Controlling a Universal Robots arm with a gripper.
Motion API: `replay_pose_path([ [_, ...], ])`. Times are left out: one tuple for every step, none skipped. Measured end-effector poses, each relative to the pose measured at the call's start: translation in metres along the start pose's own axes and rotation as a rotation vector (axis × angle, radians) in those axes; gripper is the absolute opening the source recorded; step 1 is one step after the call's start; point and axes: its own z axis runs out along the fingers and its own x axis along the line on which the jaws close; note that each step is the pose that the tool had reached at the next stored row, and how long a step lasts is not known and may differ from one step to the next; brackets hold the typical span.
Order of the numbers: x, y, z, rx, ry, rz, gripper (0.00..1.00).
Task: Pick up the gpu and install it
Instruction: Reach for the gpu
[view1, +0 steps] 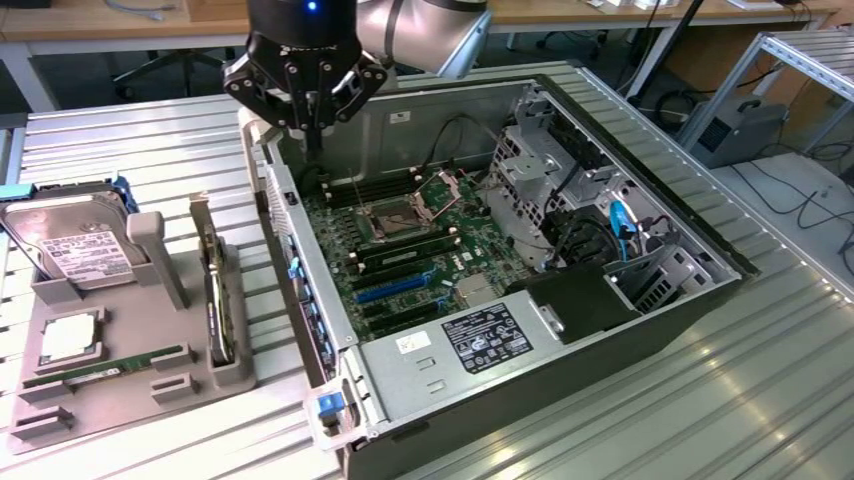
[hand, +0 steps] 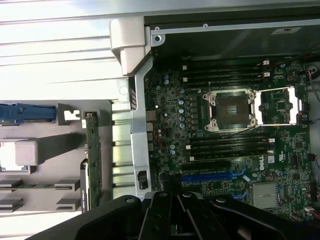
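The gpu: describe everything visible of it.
The gpu is a thin flat card standing on its long edge in a slot of the grey holder, to the exterior view's left of the open computer case. Seen nearly edge-on, it looks dark, with a greenish board edge and some silvery metal. The holder touches it; the shut gripper is apart from it, over the case's edge.
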Motion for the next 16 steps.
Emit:
replay_pose_path([
  [0.0004,0.0000,0.0000,0.0000,0.0000,0.000,0.11],
  [0.0007,0.0000,0.0000,0.0000,0.0000,0.000,0.11],
  [0.0011,-0.0001,0.0000,0.0000,-0.0001,0.000,0.11],
  [0.0013,-0.0001,0.0000,0.0000,0.0000,0.000,0.11],
  [0.0018,-0.0001,0.0000,0.0000,0.0000,0.000,0.11],
  [0.0025,-0.0002,-0.0001,0.0000,0.0000,0.000,0.11],
  [0.0029,-0.0002,-0.0001,0.0000,0.0000,0.000,0.11],
  [0.0034,-0.0002,-0.0001,0.0000,0.0000,0.000,0.11],
  [0.0040,-0.0003,-0.0001,0.0000,0.0000,0.000,0.11],
  [0.0046,-0.0003,-0.0001,0.0000,0.0000,0.000,0.11],
  [0.0050,-0.0004,-0.0001,0.0000,0.0000,0.000,0.11],
  [0.0054,-0.0004,-0.0001,-0.0001,0.0000,0.000,0.11],
  [0.0058,-0.0004,-0.0002,0.0000,0.0000,0.000,0.11],
  [0.0063,-0.0005,-0.0002,0.0000,0.0000,0.000,0.11],
  [0.0067,-0.0005,-0.0002,0.0000,0.0000,0.000,0.11],
  [0.0070,-0.0005,-0.0002,0.0000,0.0000,0.000,0.11],
])
